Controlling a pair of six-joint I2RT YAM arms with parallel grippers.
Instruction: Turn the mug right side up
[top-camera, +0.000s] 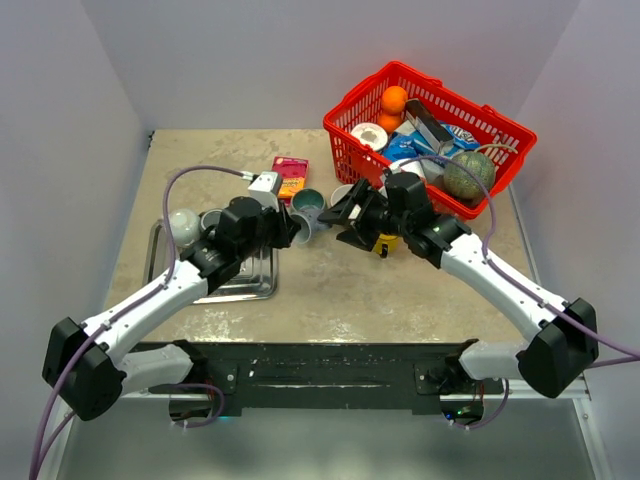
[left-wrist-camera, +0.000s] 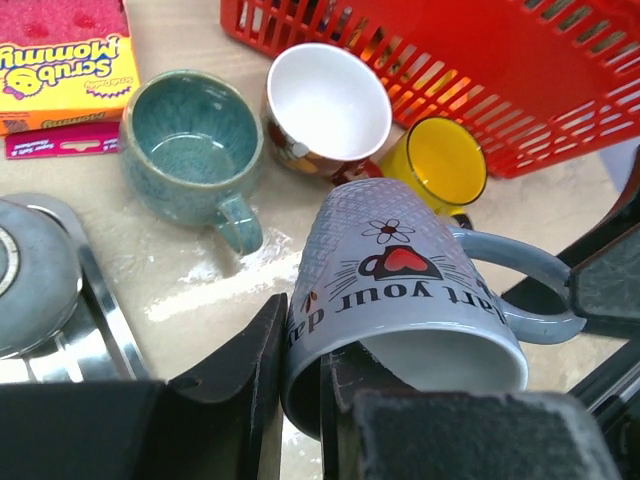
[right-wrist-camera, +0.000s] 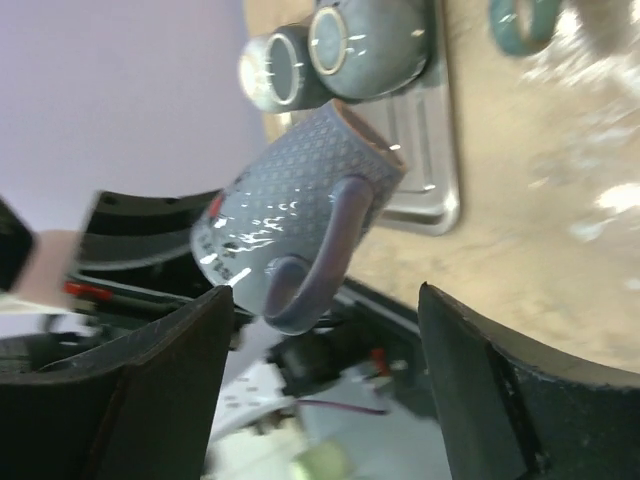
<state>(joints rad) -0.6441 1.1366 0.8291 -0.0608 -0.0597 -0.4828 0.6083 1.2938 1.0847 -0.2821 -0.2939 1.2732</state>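
The grey-blue mug with a red heart and upside-down lettering is tilted, its mouth facing my left wrist camera. My left gripper is shut on its rim, one finger inside and one outside. In the top view the mug is at the table's middle, with the left gripper beside it. In the right wrist view the mug hangs above the table with its handle towards me. My right gripper is open, its fingers on either side of the handle without touching it; it also shows in the top view.
A teal mug, a white-lined mug and a yellow cup stand just beyond. A red basket with groceries is at the back right. A metal tray with grey bowls is at the left. A sponge pack lies behind.
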